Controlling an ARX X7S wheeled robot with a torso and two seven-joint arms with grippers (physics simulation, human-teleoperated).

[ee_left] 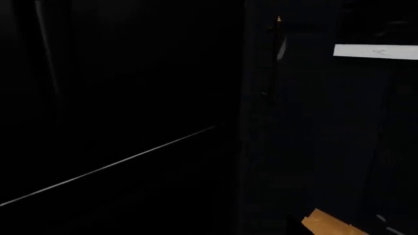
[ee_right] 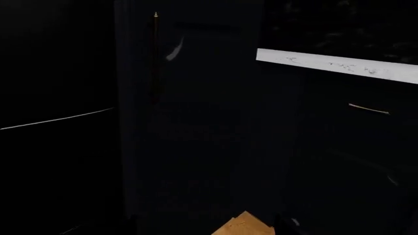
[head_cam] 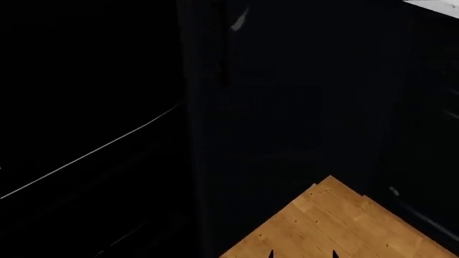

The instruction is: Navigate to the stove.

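Dark cabinet fronts [head_cam: 287,107] fill every view, with a patch of wooden floor [head_cam: 337,226] seen below. No stove is seen, so its place cannot be told. A white worktop edge [ee_right: 339,65] is seen. Stoves are judged heavy and stiff; nothing needs grabbing. End effector states cannot be told.

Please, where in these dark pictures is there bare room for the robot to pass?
The only clearly bare patch is the light wooden plank floor, a wedge bordered by the tall dark navy cabinet and the dark lower cabinets under the white countertop edge. Elsewhere dark fronts crowd in closely; the stove is not visible.
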